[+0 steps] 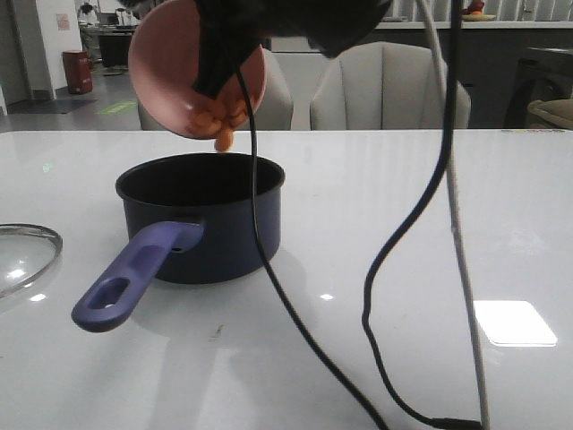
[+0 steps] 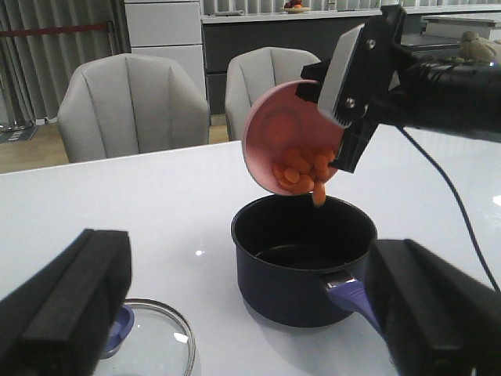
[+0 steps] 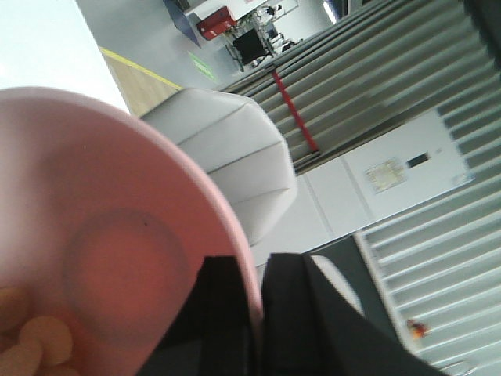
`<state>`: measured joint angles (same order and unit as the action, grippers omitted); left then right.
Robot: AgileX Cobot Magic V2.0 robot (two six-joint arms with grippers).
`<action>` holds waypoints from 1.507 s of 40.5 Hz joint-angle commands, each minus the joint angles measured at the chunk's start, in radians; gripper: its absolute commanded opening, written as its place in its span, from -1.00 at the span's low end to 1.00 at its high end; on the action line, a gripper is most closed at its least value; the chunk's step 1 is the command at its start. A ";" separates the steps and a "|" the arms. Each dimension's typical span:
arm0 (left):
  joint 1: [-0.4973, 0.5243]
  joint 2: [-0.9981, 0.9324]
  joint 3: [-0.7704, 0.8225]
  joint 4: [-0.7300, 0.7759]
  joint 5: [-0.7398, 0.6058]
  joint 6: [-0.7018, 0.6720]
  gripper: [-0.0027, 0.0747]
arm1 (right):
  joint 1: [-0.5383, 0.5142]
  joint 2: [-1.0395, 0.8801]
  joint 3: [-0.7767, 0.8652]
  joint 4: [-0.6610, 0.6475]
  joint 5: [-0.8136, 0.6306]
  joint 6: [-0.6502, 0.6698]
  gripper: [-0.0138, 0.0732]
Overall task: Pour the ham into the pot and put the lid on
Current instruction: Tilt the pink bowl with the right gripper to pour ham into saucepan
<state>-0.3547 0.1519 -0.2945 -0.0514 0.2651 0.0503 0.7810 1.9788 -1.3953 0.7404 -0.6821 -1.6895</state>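
On a glossy white table [image 1: 403, 233] before grey chairs [image 1: 389, 85], the right gripper [image 2: 342, 117] pinches a tilted pink bowl [image 1: 170, 63], ham [image 1: 219, 116] spilling over the dark round pot [image 1: 201, 219]; the glass lid [image 1: 22, 255] lies left; the left gripper [image 2: 235, 313] is spread.

white table [image 1: 430, 206], grey chairs [image 2: 133, 106], red bin [image 1: 77, 72], striped curtains [image 3: 376, 70]

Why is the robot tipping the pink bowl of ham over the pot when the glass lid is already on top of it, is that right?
Not quite. The lid isn't on the pot; it lies on the table beside it, as the left wrist view shows. The pot is open, and the right gripper is tipping the pink bowl of ham over it.
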 commanded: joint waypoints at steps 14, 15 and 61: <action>-0.011 0.010 -0.027 -0.005 -0.084 -0.008 0.72 | 0.003 -0.045 -0.026 -0.231 -0.131 -0.171 -0.38; -0.016 0.010 -0.027 -0.005 -0.084 -0.008 0.72 | 0.004 -0.045 -0.026 -0.257 -0.136 -0.171 -0.38; -0.037 0.010 -0.027 -0.005 -0.084 -0.008 0.72 | -0.039 -0.218 -0.093 0.535 0.290 0.089 -0.38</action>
<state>-0.3830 0.1519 -0.2945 -0.0514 0.2651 0.0503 0.7669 1.8735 -1.4404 1.1152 -0.4544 -1.6082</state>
